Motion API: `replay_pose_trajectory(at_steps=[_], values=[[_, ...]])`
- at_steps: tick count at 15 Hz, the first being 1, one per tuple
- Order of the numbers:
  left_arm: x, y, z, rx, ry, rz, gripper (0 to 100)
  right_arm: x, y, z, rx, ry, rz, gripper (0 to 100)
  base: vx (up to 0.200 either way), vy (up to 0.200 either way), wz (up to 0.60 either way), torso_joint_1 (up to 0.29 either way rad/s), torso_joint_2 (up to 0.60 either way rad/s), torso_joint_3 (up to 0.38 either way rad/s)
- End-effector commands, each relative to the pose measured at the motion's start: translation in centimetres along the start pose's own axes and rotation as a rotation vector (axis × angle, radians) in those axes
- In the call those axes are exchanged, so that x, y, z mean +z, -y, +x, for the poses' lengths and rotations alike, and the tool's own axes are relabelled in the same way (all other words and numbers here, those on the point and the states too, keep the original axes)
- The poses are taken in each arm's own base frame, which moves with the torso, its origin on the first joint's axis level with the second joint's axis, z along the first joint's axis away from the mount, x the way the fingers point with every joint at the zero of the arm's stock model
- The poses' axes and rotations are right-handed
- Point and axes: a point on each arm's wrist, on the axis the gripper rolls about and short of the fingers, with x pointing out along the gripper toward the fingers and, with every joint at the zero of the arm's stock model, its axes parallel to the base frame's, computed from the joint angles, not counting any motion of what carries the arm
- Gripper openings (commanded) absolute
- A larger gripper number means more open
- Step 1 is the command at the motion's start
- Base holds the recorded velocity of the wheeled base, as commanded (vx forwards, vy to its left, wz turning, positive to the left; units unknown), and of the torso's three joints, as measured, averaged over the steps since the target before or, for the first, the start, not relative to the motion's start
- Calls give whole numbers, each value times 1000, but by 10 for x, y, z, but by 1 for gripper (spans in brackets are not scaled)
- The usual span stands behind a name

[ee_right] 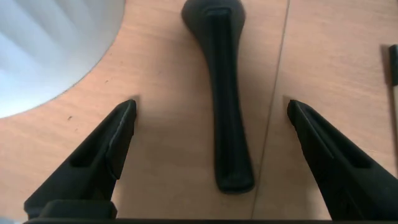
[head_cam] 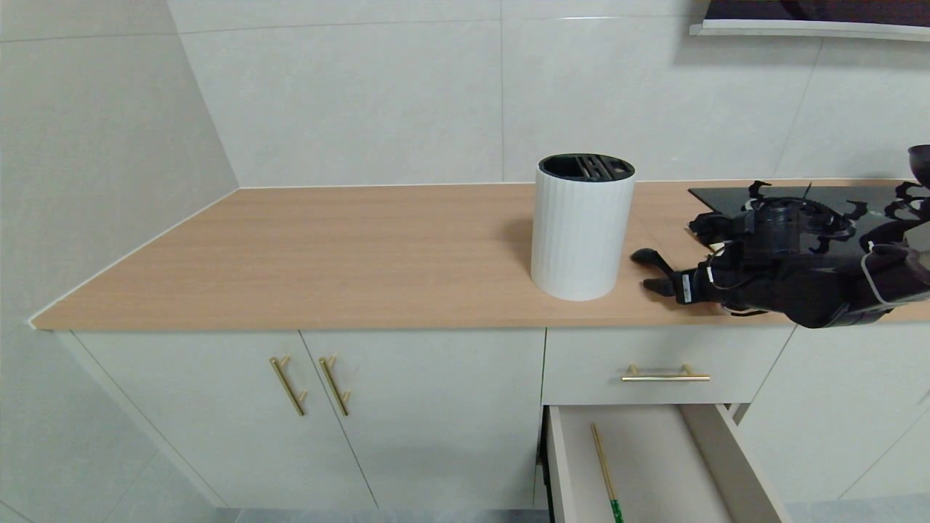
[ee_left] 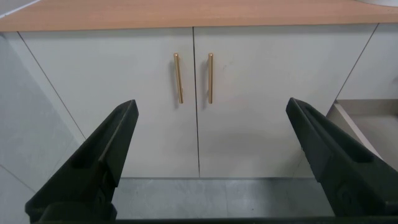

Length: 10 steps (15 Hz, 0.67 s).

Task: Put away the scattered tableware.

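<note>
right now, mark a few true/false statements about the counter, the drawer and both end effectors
1. The holder stands upright on the counter. True.
2. The drawer is shut. False: it is pulled open, with a chopstick lying in it.
3. The right end effector is shut on the handle. False: it is open, with one finger on either side of the handle, which lies flat on the counter beside the holder.
4. The left end effector is open and faces the cabinet doors. True.
</note>
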Motion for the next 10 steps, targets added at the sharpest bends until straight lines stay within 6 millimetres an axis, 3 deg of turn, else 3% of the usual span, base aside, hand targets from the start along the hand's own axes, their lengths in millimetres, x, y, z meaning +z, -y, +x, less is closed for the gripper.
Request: replay_pose_trajectory(at_steps=[1,2,10], values=[[0,0,0,0,-2,0,100,-1,1,1,-2,-3,2,100,0,0,0,0,0,0],[0,0,0,0,-2,0,100,-1,1,1,-2,-1,1,0,0,0,0,0,0,0],[0,0,0,0,-2,0,100,-2,0,2,2,-7,1,0,0,0,0,0,0,0]])
